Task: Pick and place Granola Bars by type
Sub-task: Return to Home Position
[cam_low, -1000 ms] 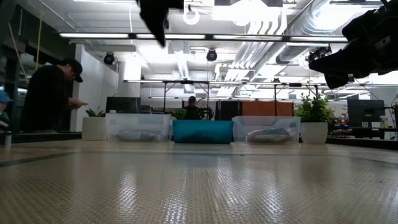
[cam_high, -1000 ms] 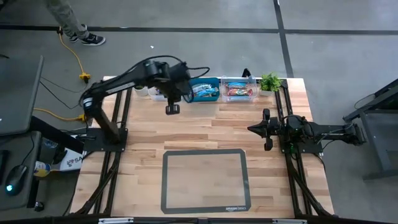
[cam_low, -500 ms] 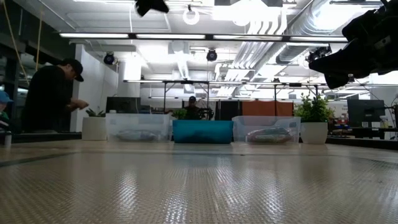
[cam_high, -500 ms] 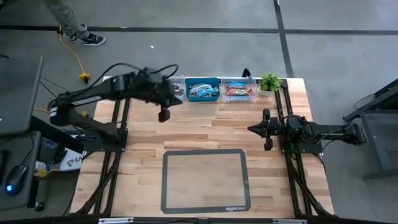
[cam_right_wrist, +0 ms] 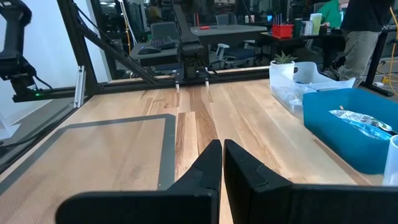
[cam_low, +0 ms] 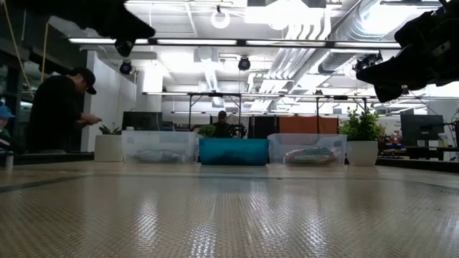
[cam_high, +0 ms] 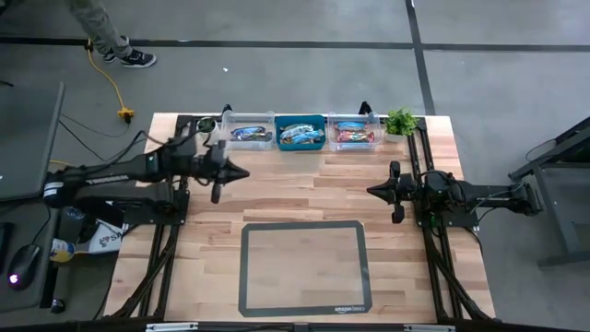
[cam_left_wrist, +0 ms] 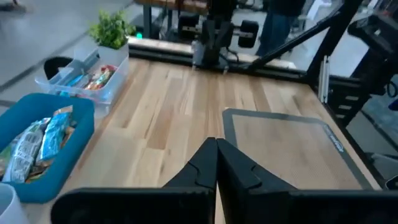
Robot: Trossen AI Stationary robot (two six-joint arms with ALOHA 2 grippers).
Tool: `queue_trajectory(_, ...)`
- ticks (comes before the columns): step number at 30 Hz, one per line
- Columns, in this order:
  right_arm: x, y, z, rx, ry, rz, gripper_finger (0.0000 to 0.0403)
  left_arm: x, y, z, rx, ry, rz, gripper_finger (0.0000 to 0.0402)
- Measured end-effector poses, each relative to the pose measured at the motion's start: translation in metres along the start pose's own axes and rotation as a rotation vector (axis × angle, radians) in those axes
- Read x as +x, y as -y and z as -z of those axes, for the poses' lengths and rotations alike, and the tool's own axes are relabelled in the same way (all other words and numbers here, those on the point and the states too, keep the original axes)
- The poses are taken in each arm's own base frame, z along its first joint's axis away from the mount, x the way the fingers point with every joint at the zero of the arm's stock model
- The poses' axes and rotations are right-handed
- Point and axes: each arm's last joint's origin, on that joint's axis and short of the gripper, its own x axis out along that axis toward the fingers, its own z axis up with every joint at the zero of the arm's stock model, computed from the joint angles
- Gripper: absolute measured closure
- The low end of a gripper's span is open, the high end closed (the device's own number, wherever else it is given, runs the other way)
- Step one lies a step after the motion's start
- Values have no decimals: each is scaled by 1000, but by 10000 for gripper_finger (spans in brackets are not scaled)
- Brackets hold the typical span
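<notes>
An open industrial lab: exposed ceiling ducts (cam_low: 337, 29), strip lights (cam_low: 287, 43), monitors (cam_low: 140, 120) on far benches, concrete floor (cam_high: 277, 83).

Slim black arms (cam_high: 120, 172) end in wedge-shaped black fingers (cam_left_wrist: 198, 169).

The rectangular wooden table top (cam_high: 212, 212) is pale honey planks with darker streaks. On it, the flat rectangular mat (cam_high: 304, 267) is light grey inside a dark grey border, and finely dotted in the low view. Between two clear plastic bins (cam_low: 159, 145) stands a solid teal-blue plastic bin (cam_low: 234, 152). The shiny Granola Bars (cam_high: 300, 135) are light blue and silver there, darker blue in the left clear bin, blue and red-orange in the right. The small leafy plant (cam_high: 400, 121) is green and its pot (cam_low: 362, 153) white. Both jointed metal arms (cam_high: 479, 194) are black.
</notes>
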Motion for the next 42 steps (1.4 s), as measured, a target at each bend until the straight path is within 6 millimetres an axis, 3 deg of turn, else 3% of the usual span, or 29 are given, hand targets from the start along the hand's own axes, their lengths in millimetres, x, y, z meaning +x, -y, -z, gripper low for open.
queue_trajectory(13,0,0,0,0,0,0,403,-31,5,66,-42,235,89,401)
queue_trajectory(23,0,0,0,0,0,0,403,-45,9,76,-24,361,141,401)
queue_trajectory(30,0,0,0,0,0,0,403,-47,8,94,-92,411,174,401)
queue_trajectory(42,0,0,0,0,0,0,403,-45,8,103,-162,526,249,401)
